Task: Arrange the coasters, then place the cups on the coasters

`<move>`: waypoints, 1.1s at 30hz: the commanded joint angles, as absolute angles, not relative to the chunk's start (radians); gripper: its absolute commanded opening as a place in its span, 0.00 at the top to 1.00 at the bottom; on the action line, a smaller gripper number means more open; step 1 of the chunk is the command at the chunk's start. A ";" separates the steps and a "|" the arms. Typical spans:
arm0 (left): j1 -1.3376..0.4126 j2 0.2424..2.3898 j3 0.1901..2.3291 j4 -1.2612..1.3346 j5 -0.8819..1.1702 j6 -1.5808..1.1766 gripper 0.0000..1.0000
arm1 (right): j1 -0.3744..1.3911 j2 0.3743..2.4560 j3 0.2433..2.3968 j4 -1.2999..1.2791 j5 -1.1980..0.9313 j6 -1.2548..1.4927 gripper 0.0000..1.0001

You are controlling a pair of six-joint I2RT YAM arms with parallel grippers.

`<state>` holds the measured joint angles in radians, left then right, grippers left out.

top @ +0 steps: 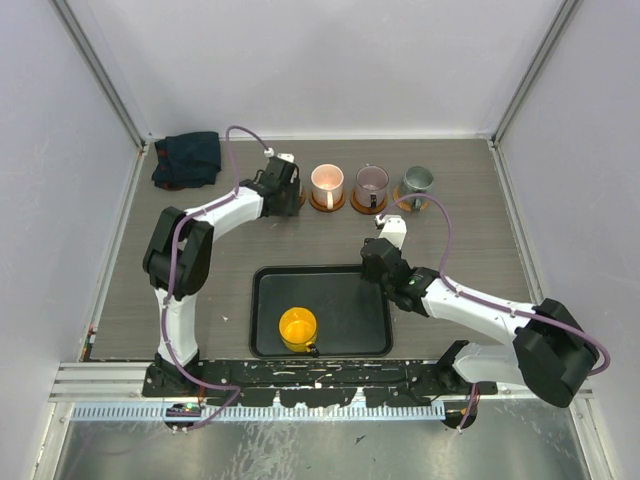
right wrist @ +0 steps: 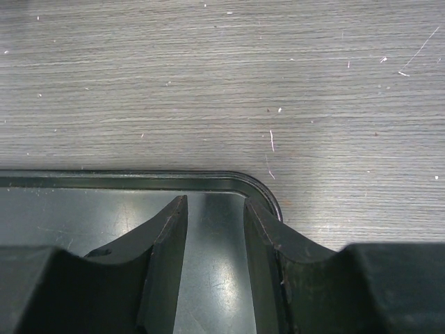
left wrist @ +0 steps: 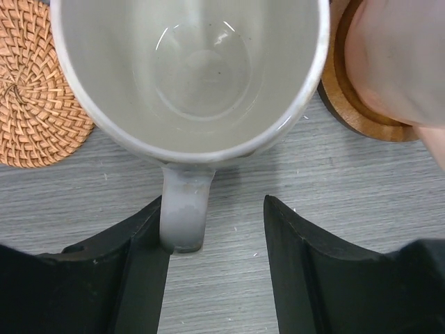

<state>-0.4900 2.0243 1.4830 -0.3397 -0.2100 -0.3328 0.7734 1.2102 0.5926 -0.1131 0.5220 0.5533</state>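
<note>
Top external: the yellow cup [top: 298, 328] is seen upright in the near left part of the black tray [top: 350, 300], directly on the tray floor.

Right wrist: the right gripper [right wrist: 215, 200] is poised over the tray's far right corner. Its jaws are parted moderately and nothing is between them.

Left wrist: the left gripper [left wrist: 214, 202] is positioned at the cream-white cup [left wrist: 188, 69], which stands upright on the far part of the worktop [left wrist: 334, 181]. The cup's handle [left wrist: 184, 209] lies between the parted jaws, against one finger and clear of the other, so it is not clamped. Whether a coaster lies under this cup cannot be told. A woven coaster [left wrist: 35, 90] is seen bare just beside the cup.

Far row, on the cup's other side: the pale pink cup and mauve cup are each set on one of the wooden coasters [top: 327, 205], and the grey-green cup on a woven one.

A dark teal cloth [top: 187, 158] is noted in the far left corner.
</note>
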 commanded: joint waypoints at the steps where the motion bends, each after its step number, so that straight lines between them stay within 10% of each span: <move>1: -0.495 1.960 1.487 -0.286 -0.221 -0.344 0.45 | 0.779 1.177 0.591 -0.070 0.532 0.576 0.56; 33: -0.525 1.934 1.429 -0.285 -0.243 -0.347 0.36 | 0.780 1.155 0.574 -0.070 0.512 0.591 0.56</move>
